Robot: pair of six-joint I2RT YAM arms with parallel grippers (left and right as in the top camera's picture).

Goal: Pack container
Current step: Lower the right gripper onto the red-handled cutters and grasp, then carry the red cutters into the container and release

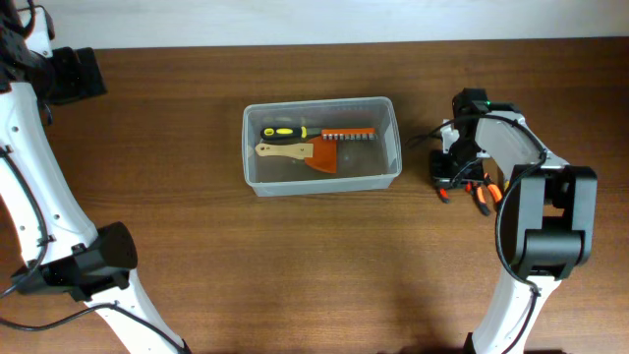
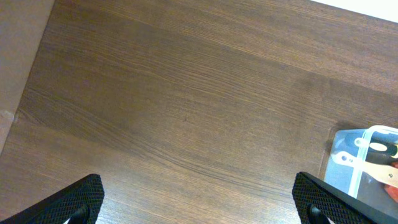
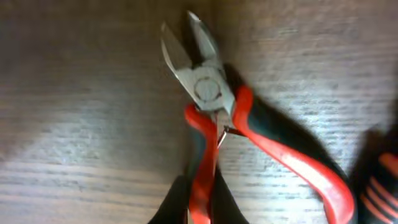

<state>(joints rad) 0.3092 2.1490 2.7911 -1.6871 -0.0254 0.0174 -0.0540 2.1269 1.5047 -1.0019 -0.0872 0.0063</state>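
The clear plastic container [image 1: 321, 145] stands mid-table and holds a yellow-and-black screwdriver [image 1: 283, 132], a wooden-handled scraper [image 1: 295, 152] and an orange bit holder [image 1: 349, 133]. Its corner shows at the right edge of the left wrist view [image 2: 367, 158]. My right gripper [image 1: 454, 180] is down at the table to the container's right, shut on one handle of the red-and-black cutters [image 3: 208, 106], which lie on the wood with their jaws open; its fingertips [image 3: 200, 199] pinch the left handle. My left gripper [image 2: 199, 199] is open and empty over bare wood at the far left.
A second orange-handled tool [image 1: 482, 197] lies just right of the cutters, and part of it shows at the right edge of the right wrist view [image 3: 380, 180]. The table's far edge runs along the top of the overhead view.
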